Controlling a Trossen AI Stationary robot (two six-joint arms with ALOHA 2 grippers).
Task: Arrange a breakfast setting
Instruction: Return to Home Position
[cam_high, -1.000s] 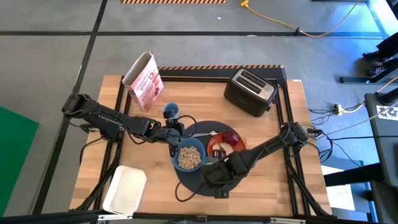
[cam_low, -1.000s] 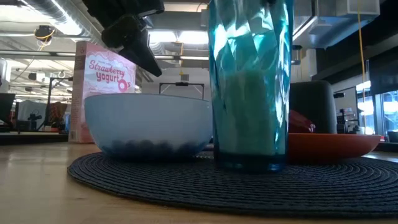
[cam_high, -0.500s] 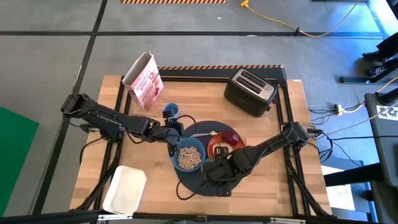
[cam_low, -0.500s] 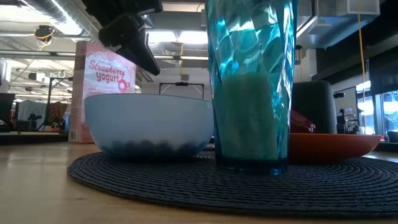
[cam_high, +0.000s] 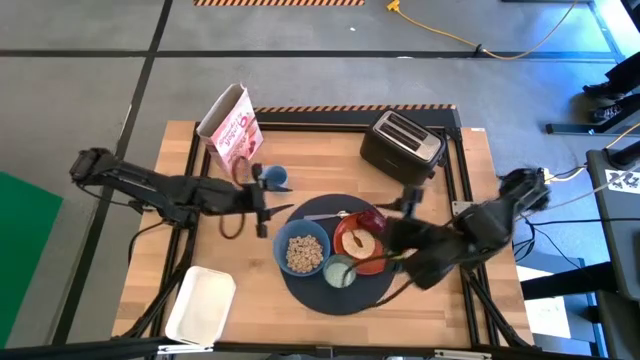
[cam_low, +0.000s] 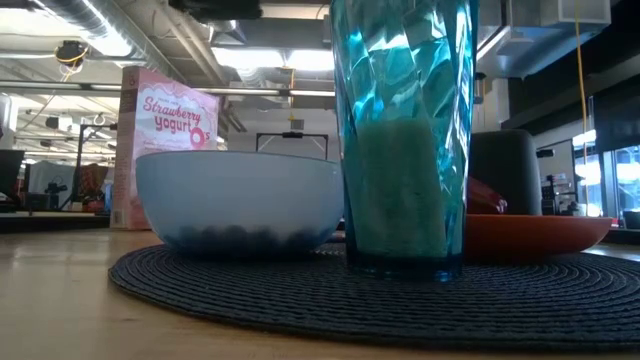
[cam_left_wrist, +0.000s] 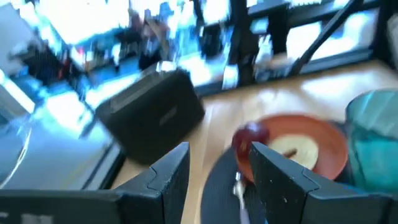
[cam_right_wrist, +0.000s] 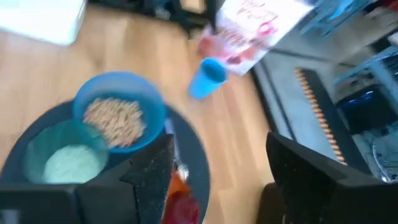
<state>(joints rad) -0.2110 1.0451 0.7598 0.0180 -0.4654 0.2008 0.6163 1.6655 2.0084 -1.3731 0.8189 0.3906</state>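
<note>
A large dark round mat (cam_high: 300, 292) lies in the middle of the table. On it stand a blue bowl (cam_high: 303, 252) of cereal, a pale green cup (cam_high: 340, 271) with white inside, and an orange plate (cam_high: 350, 262) bearing bread (cam_high: 360, 243) and a dark red fruit (cam_high: 372, 218). A metal spoon (cam_high: 322, 215) lies at the mat's far edge. My left gripper (cam_high: 260, 207) stands open left of the bowl, holding nothing. My right gripper (cam_high: 405, 232) hovers open by the plate's right side, blurred, with nothing between its fingers (cam_right_wrist: 149, 168).
A black toaster (cam_high: 402, 147) stands at the far right. A pink cereal box (cam_high: 232, 130) stands far left, with a small blue cup (cam_high: 275, 178) near it. A white tray (cam_high: 200, 305) sits at the near left corner.
My right gripper has opened, let go of the pale green cup and drawn back toward the table's right edge; the cup stays upright on the mat. My left gripper has risen higher above the table.
</note>
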